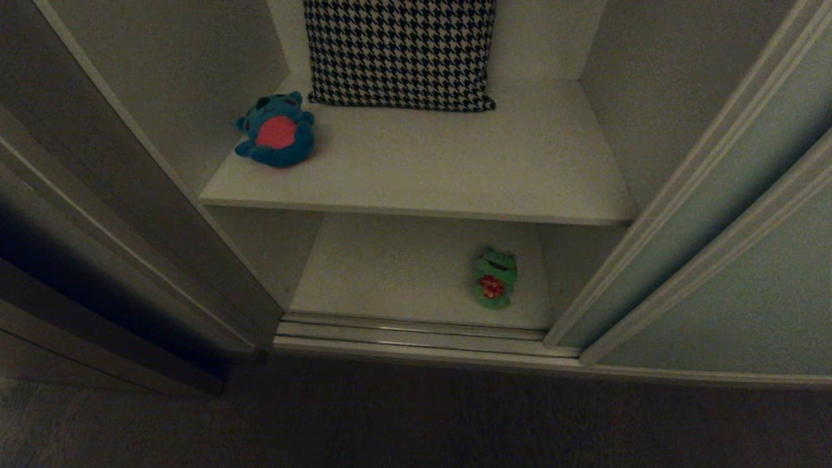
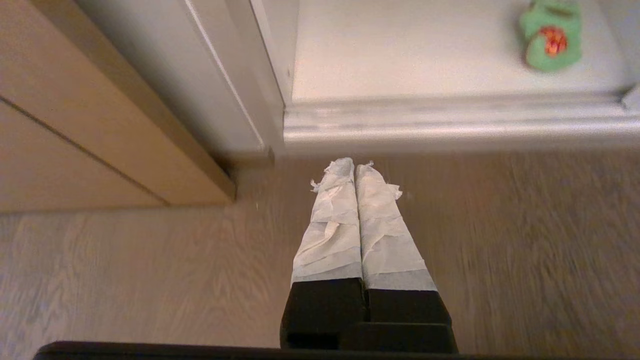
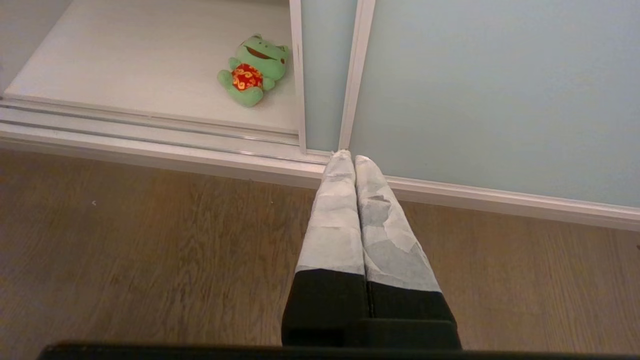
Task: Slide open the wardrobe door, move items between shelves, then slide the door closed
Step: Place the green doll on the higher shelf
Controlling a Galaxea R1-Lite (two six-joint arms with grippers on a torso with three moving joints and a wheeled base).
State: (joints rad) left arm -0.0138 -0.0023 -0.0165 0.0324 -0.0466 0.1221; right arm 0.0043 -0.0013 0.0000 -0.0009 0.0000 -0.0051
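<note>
Wardrobe opening stands unobstructed. Upper shelf (image 1: 455,175) near half free; houndstooth pillow (image 1: 400,52) blocks far centre. Sliding wardrobe door (image 1: 728,260) covers right side.

In front of me the upper shelf (image 1: 455,175) carries a blue plush toy (image 1: 277,132) near its left edge and a houndstooth pillow (image 1: 401,52) leaning at the back. The lower shelf (image 1: 390,273) carries a green frog toy (image 1: 495,277), lying towards its right side.
</note>
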